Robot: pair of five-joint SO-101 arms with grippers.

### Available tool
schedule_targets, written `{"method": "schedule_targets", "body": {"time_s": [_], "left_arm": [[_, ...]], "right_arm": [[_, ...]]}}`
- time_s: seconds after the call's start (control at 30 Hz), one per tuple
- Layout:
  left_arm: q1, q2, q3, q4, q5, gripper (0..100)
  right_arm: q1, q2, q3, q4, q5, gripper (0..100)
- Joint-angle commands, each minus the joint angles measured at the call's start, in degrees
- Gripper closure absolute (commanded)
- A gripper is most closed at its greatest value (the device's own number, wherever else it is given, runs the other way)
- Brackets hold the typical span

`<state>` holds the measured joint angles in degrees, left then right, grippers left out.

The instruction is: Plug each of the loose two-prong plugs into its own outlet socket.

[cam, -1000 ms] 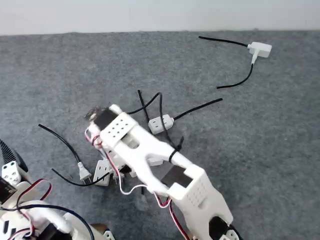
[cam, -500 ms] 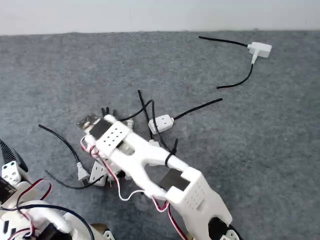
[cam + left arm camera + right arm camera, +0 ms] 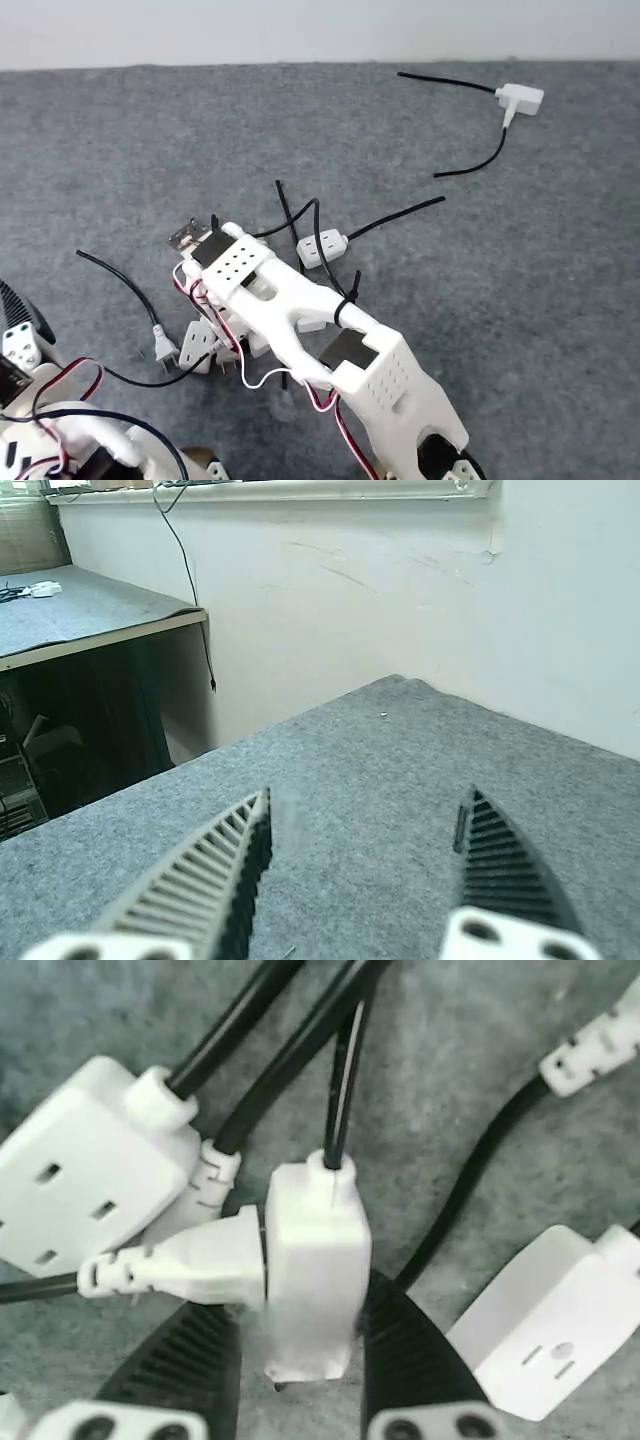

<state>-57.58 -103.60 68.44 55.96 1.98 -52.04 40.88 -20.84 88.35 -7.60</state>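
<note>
My right gripper (image 3: 300, 1370) is shut on a white outlet socket (image 3: 312, 1260), one black finger on each side. A white two-prong plug (image 3: 195, 1260) is pushed into the side of that socket. Close by lie a second socket (image 3: 90, 1185), a third socket (image 3: 545, 1335) and a loose white plug (image 3: 598, 1040). From above, the right arm (image 3: 300, 310) stretches over the tangle of black cables. A socket (image 3: 322, 247) lies beside the arm, and a plug (image 3: 163, 345) lies against another socket (image 3: 197, 345). My left gripper (image 3: 367, 802) is open above the grey felt, holding nothing.
A separate socket with a black cable (image 3: 520, 97) lies at the far right corner of the grey felt table (image 3: 520, 280). The left arm's base (image 3: 50, 430) sits at the near left corner. A white wall (image 3: 400, 600) and a dark side table (image 3: 90, 610) stand beyond the table edge.
The right arm's wrist swung left and nearer, then came partly back. Some black cables shifted with it, but the socket beside it stayed put. The plug and socket at the left slid slightly.
</note>
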Motion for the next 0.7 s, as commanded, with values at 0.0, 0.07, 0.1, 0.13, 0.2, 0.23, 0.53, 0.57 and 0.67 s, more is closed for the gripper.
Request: {"method": "schedule_targets", "body": {"time_s": [0.0,0.07,0.1,0.13,0.2,0.23,0.53,0.57,0.67], "left_arm": [[0.4,-0.6,-0.4,-1.7,0.4,70],[0.4,-0.6,-0.3,-1.7,0.4,70],[0.4,-0.6,-0.3,-1.7,0.4,70],[0.4,-0.6,0.0,-1.8,0.4,70],[0.4,-0.6,0.2,-1.9,0.4,70],[0.4,-0.6,0.2,-1.9,0.4,70],[0.4,-0.6,0.4,-1.9,0.4,70],[0.4,-0.6,0.4,-1.9,0.4,70],[2.3,-0.6,0.3,-1.7,0.4,70]], "right_arm": [[1.2,-2.9,0.4,-1.3,1.8,99.1],[1.8,-7.3,0.4,0.2,3.0,99.1],[2.5,-9.7,0.4,1.1,3.3,99.1],[3.5,-12.4,0.4,1.9,3.5,99.1],[5.8,-17.4,0.4,4.1,3.7,99.1],[6.7,-19.8,0.4,5.3,4.7,99.1],[36.2,-38.7,-4.8,7.3,23.0,99.1],[43.9,-38.4,-6.3,3.4,24.2,98.4],[58.9,-33.4,-6.9,-4.4,24.5,81.2]]}}
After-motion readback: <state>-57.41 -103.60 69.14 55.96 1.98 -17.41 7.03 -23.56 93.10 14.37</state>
